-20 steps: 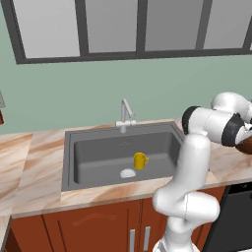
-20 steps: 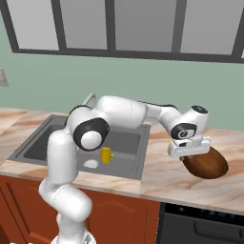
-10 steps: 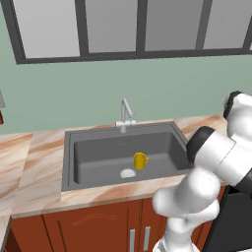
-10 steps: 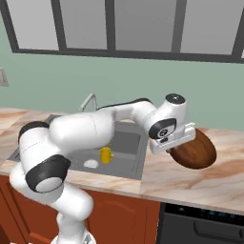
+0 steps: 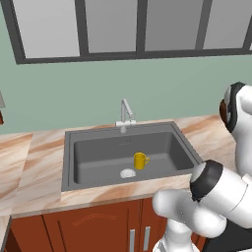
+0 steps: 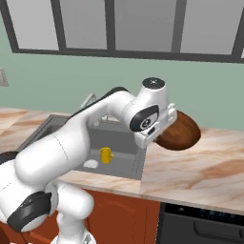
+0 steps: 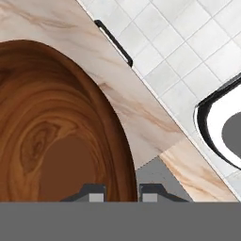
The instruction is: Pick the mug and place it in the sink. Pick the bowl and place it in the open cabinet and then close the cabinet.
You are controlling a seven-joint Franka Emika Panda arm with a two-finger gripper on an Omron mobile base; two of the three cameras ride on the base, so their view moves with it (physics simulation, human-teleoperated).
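Gripper (image 7: pixel 122 190): nearly closed, clamped on the bowl's rim.
Bowl (image 6: pixel 179 132): round, grained brown wood, held tilted above the marbled counter (image 6: pixel 200 167), right of the sink (image 6: pixel 125 145).
Mug (image 6: pixel 106 155): glossy yellow, upright in the sink.

No readable text, no labels, no brand marks, no numbers or signs on anything

Open marble-patterned bench (image 6: pixel 200 162) right of the dark grey rectangular sink (image 5: pixel 98 157), free for passing. Wide basin room around the small yellow mug (image 5: pixel 140 160), upright beside the round silver drain (image 5: pixel 127 173). Slim silver faucet (image 5: pixel 125 115) blocking the back rim. Broad dark brown wooden bowl (image 6: pixel 178 131) lifted above the bench, crowding the tool (image 7: pixel 122 190).
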